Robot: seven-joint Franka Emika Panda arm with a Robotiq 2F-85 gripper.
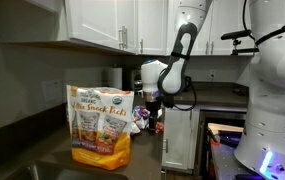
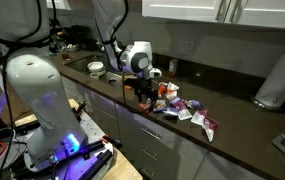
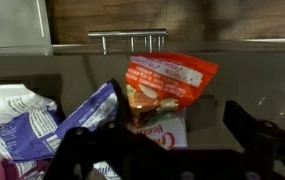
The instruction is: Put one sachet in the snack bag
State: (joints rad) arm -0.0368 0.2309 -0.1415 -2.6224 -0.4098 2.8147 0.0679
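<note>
The snack bag (image 1: 100,125), a large orange-and-cream pouch, stands upright on the dark counter. It does not show in the wrist view. My gripper (image 1: 150,104) hangs low over a pile of small packets (image 2: 182,108) to the right of the bag. In the wrist view an orange-red crinkly sachet (image 3: 168,78) lies just beyond my fingers, partly on a white-and-red packet (image 3: 164,130). My gripper (image 3: 167,150) is open, its dark fingers spread to either side of the sachet and not touching it.
A purple packet (image 3: 90,115) and a white packet (image 3: 10,105) lie left of the sachet. A paper towel roll (image 2: 278,80) stands further along the counter. A small bowl (image 2: 96,68) sits in the sink. The counter edge and drawers (image 2: 152,140) lie below.
</note>
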